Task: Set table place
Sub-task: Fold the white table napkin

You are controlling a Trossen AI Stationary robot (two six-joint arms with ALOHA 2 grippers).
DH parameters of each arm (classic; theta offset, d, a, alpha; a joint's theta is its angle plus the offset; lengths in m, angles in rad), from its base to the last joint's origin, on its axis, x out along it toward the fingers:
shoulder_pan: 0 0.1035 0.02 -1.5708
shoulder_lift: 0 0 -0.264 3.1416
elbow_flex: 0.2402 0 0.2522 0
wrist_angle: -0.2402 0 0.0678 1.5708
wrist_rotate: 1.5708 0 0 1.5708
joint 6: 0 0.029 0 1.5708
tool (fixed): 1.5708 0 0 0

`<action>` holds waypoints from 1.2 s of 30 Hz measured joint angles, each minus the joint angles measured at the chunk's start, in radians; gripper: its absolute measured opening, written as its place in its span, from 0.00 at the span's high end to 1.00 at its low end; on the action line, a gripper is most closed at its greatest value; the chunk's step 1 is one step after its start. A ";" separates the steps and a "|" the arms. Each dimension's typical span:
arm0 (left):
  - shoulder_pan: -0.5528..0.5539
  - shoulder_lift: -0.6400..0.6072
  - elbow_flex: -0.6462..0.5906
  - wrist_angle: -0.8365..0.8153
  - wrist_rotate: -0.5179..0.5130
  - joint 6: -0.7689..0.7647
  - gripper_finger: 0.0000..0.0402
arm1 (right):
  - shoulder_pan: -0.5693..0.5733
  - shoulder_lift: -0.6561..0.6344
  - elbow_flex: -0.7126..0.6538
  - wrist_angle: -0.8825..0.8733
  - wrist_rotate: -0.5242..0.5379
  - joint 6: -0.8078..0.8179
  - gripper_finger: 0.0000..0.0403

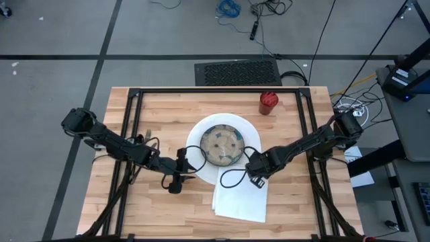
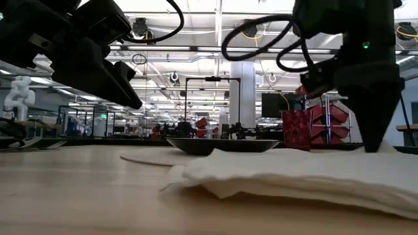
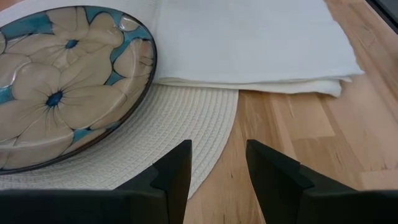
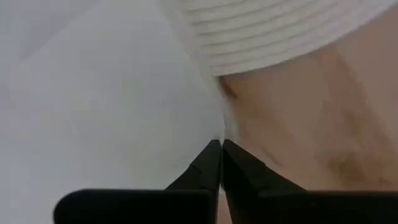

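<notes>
A folded white napkin [image 1: 238,202] lies flat on the wooden table [image 1: 154,114], near its front edge, its far part on the round white woven placemat [image 1: 252,134]. A flower-patterned plate [image 1: 222,144] sits on the placemat. My right gripper [image 4: 221,148] points down, shut at the napkin's far right edge. My left gripper [image 3: 217,162] is open and empty, low over the placemat's near left edge [image 3: 205,124], beside the plate [image 3: 62,81]. My right gripper has its shut fingertips on the napkin's right edge [image 4: 219,127], close to the far corner beside the placemat [image 4: 273,31]. The fingers come from above, pointing down [image 2: 379,140]. The napkin lies on the table; how many layers are held, I cannot tell.
A red cup [image 1: 268,102] stands at the table's far right. The black tube frame [image 1: 134,94] runs around the tabletop. Bare wood lies left of the placemat and along the front left.
</notes>
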 joint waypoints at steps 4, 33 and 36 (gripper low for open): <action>0.000 0.000 0.000 0.000 0.000 0.000 0.65 | 0.039 -0.017 0.002 0.208 -0.002 -0.081 1.00; 0.000 0.000 0.000 0.017 0.000 0.002 0.65 | 0.068 -0.080 0.006 -0.404 0.048 0.166 0.83; 0.000 0.005 0.000 0.026 0.000 0.008 0.65 | 0.068 -0.079 0.046 -0.367 0.058 0.152 0.70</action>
